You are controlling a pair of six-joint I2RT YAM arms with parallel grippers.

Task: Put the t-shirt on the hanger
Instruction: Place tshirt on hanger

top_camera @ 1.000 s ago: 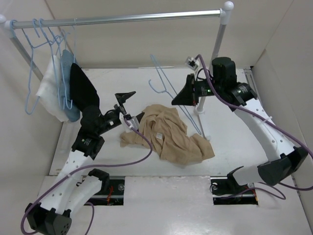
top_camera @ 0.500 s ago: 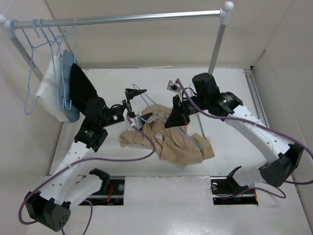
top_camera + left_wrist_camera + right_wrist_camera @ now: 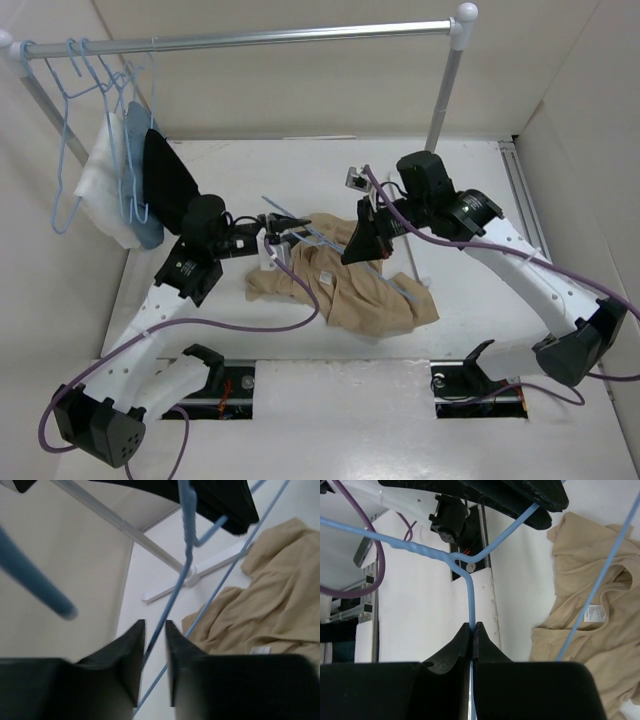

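White table (image 3: 300,165) under clothes rail (image 3: 280,38); t-shirt (image 3: 350,290) crumpled at its centre; hanger (image 3: 470,600) just above it, pinched by right gripper (image 3: 472,626); left gripper (image 3: 155,625) jaws slightly apart, hanger wire between them.

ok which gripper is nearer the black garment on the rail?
Left. The left gripper is just right of the black garment, straddling the hanger. The right gripper is farther right, over the shirt, pinching the hanger.
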